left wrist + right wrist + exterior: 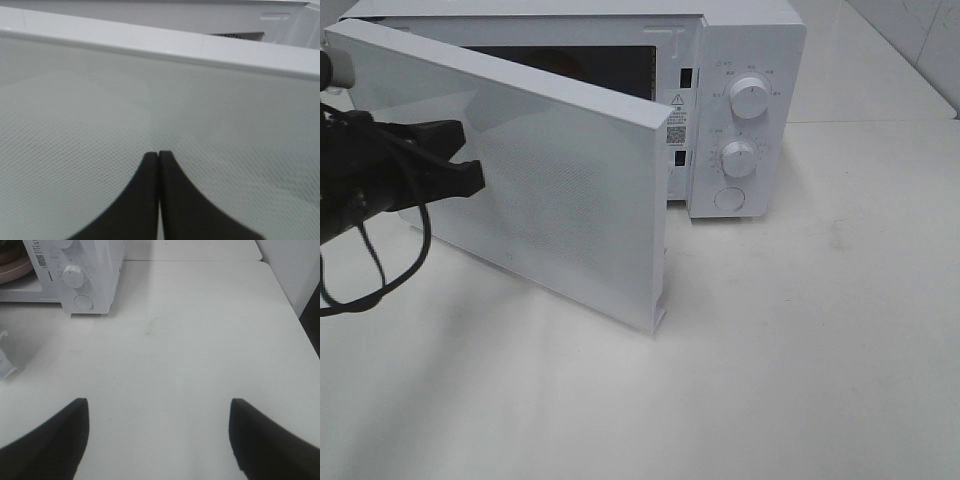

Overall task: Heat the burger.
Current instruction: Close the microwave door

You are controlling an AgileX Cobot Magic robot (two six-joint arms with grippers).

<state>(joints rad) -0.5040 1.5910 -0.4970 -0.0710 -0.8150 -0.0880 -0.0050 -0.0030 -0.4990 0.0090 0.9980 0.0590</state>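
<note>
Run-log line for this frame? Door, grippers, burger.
door: ajar | left gripper: shut, tips at door front | right gripper: open, empty, above table | burger: inside microwave, mostly hidden

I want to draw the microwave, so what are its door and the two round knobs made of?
The door looks like glossy white glass or plastic. It gives soft reflections, and a fine dotted mesh, probably metal, shows in the panel. The upper knob and lower knob look like matte white plastic, smooth and without glints, though that is hard to confirm.
</note>
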